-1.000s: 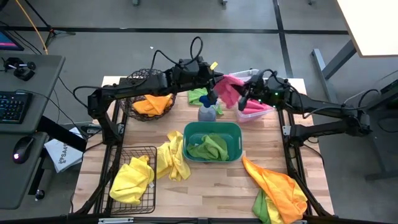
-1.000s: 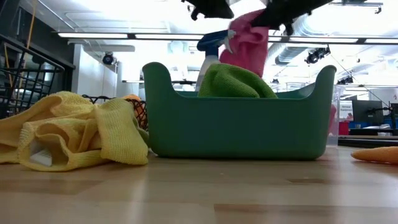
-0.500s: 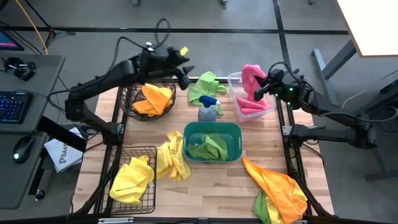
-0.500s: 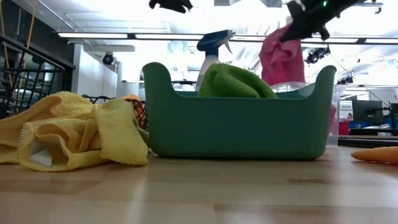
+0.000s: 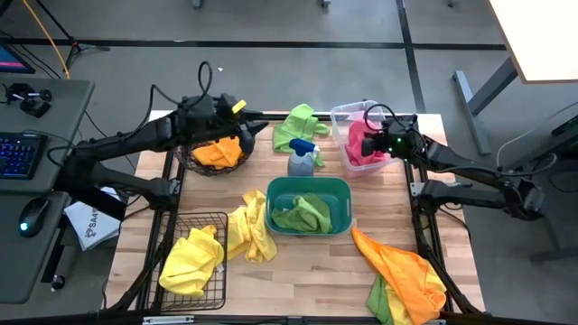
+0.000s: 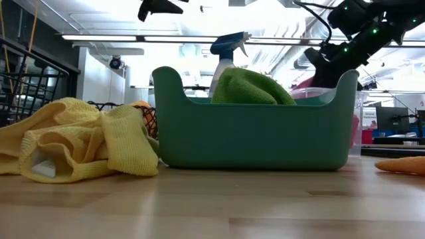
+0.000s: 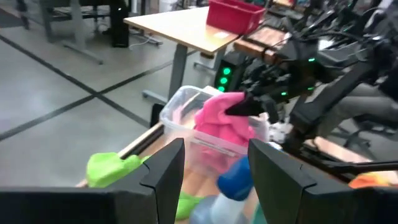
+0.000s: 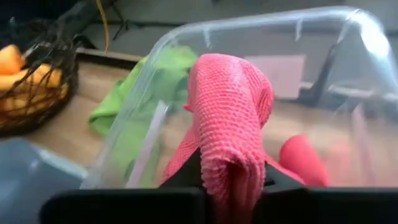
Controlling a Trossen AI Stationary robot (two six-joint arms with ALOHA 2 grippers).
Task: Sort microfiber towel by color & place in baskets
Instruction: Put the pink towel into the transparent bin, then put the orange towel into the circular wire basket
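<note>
My right gripper (image 5: 373, 144) reaches slanting down into the clear bin (image 5: 343, 115) at the table's far right and is shut on a pink towel (image 5: 359, 144). Over the round wire basket (image 5: 191, 161), which holds orange towels (image 5: 221, 149), my left gripper (image 7: 214, 180) hangs open with nothing between its fingers. A lime green towel (image 5: 296, 125) lies on the table's far edge. The teal tub (image 5: 308, 183) holds a green towel (image 5: 302, 214). The rectangular wire basket (image 5: 217, 221) holds a yellow towel (image 5: 191, 262). My right gripper pinches a bunched fold of the pink towel (image 8: 230, 158) between its two fingers. The fingers come slanting down from the table's right side. The towel's bulk (image 7: 221, 121) rests inside the clear bin, humped up ahead of the fingertips.
A grey spray bottle (image 5: 302, 158) with a blue top stands between the round basket and the clear bin. A yellow towel (image 5: 251, 226) lies left of the teal tub. An orange towel (image 5: 402, 269) over a green one (image 5: 379, 300) lies at the near right corner.
My left gripper has let go of the pink towel and drawn back toward the table's left, over the round basket. My right gripper has carried the towel toward the right edge and down, so it now lies in the clear bin.
</note>
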